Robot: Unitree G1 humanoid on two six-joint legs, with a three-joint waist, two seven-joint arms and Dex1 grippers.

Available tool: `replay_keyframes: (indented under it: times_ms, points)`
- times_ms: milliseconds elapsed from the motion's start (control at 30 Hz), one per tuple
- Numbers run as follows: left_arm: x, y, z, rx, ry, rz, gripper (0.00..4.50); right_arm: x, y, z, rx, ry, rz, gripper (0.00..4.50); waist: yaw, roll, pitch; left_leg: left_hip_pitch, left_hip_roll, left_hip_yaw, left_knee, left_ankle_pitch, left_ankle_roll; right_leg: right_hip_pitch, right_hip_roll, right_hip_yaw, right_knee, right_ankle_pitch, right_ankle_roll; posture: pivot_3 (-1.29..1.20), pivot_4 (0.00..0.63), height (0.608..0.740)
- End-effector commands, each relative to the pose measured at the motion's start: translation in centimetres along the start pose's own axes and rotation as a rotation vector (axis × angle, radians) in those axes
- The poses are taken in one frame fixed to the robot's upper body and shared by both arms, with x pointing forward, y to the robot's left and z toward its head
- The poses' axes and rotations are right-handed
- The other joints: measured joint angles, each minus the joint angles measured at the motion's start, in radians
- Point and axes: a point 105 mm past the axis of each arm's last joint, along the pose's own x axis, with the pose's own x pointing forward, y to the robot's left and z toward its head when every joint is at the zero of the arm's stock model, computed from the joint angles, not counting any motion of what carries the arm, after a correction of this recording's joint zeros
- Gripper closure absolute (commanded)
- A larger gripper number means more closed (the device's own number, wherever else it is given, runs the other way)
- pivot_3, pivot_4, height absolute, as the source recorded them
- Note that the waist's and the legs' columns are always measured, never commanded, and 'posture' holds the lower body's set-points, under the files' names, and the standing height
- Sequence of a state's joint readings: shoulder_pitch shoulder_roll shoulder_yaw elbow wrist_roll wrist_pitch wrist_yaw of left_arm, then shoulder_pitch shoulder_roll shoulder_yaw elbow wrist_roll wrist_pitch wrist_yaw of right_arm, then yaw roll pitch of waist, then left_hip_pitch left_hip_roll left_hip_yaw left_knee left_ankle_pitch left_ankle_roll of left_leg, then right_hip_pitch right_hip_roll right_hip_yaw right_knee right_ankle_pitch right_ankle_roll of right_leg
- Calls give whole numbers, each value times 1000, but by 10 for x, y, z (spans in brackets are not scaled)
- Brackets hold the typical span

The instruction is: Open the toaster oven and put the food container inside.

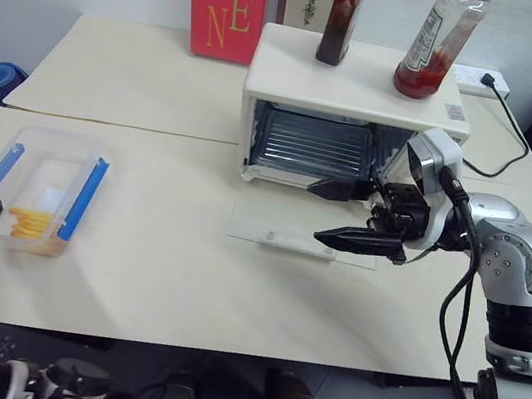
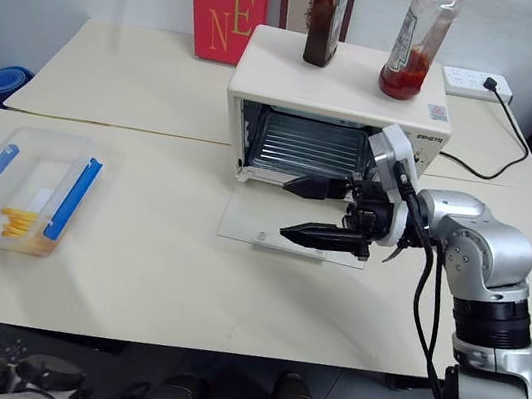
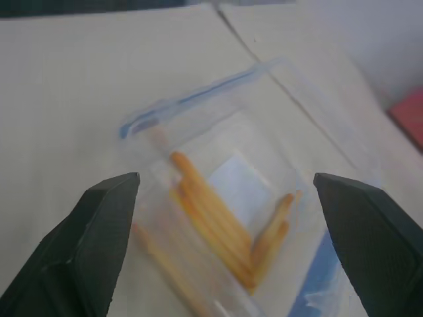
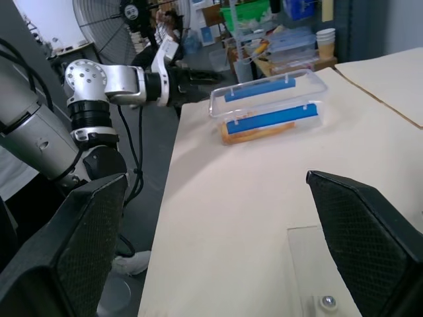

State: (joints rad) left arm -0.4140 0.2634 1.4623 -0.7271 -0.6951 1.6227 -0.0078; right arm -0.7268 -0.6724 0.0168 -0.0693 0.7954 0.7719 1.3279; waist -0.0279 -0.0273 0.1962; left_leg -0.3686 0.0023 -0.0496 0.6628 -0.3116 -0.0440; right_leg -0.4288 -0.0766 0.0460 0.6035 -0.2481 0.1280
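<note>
The toaster oven [image 2: 332,104] is seen with its glass door [image 2: 293,232] dropped flat on the bench [image 2: 183,278], and the right gripper [image 2: 307,209] is held spread above that door. The food container [image 1: 42,189] is set near the bench's left edge, with the left gripper [image 3: 228,218] spread wide at its near end and nothing grasped.

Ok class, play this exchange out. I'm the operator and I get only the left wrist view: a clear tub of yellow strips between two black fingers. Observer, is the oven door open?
Observer: Yes. The toaster oven has its glass door dropped flat on the table, and the wire rack inside is bare.
Operator: Where is the other gripper?
Observer: The right gripper hangs well above that door, fingers apart, holding nothing.
Operator: Anything that could be knocked over?
Observer: Two sauce bottles, a dark one and a red one, stand on the oven's top.
</note>
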Motion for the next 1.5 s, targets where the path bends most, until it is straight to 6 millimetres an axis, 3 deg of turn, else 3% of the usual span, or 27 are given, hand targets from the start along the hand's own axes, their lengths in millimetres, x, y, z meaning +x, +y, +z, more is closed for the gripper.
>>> replay_keyframes:
  times_ms: [33,100,167,267,333,533,667,733,767,867,1200,1367,1400,1500]
  points:
    - [-2,11,0,-40,13,31,29,-1,8,9,-47,-16,7,0,0,0,0,0,0,0,0,0,0,0,0,0,0,0,0,0,150,740]
    - [-1,24,-8,-74,48,113,29,-1,8,10,-49,-23,4,0,0,0,0,1,0,0,0,0,0,0,-1,0,0,0,0,0,150,740]
    - [-1,17,-10,-55,69,76,29,-2,7,11,-48,-29,-1,0,1,0,0,1,0,0,0,0,0,0,0,0,0,0,0,0,150,740]
    - [-6,-1,2,-23,31,-31,29,-1,4,9,-36,-29,-10,0,2,-2,-1,0,0,-1,0,0,0,0,0,0,0,0,0,0,150,740]
    - [-12,3,2,-23,36,-12,29,0,5,9,-35,-28,2,0,2,-2,-1,0,0,-1,0,0,0,0,-1,-1,0,0,0,0,150,740]
    - [-21,12,-17,-152,148,138,29,3,2,10,-39,-50,5,0,2,-2,-1,1,3,-3,-1,-1,-1,-2,-1,4,-1,0,0,0,150,740]
    - [-23,17,-16,-209,193,272,29,2,2,11,-40,-58,-3,0,12,-2,-1,1,2,-4,-1,-1,-2,-1,-1,2,-1,0,-3,0,150,740]
    - [-16,11,-14,-215,195,276,29,1,3,10,-41,-60,-11,0,22,-2,-1,1,2,0,-1,0,-1,0,-1,1,-3,-2,-8,0,150,740]
    - [-13,8,-14,-218,196,271,29,1,3,10,-41,-59,-14,0,26,-2,-1,1,1,1,-1,0,-1,1,-1,1,-3,-8,-20,0,150,740]
    - [-2,0,-16,-221,220,255,29,0,6,9,-40,-70,-24,0,30,-2,-1,1,-1,1,-1,0,0,1,-2,1,-4,-8,-21,0,150,740]
    - [33,-2,-30,-294,317,399,29,-6,13,8,-30,-95,-84,0,26,-2,-1,1,0,4,-2,0,1,1,0,2,-4,-5,-15,0,150,740]
    - [55,-22,-30,-271,359,374,29,-4,26,9,-57,-82,-59,0,30,-2,-1,0,0,2,-2,1,0,1,0,1,-4,-4,-13,0,150,740]
    - [57,-22,-30,-258,364,378,29,-4,28,10,-60,-82,-54,0,29,-2,-1,0,0,2,-2,1,0,1,0,1,-4,0,-6,0,150,740]
    - [61,-22,-28,-240,362,389,549,-4,33,13,-72,-80,-54,0,23,-2,-1,0,0,3,-3,0,0,1,0,1,-6,1,-4,0,150,740]
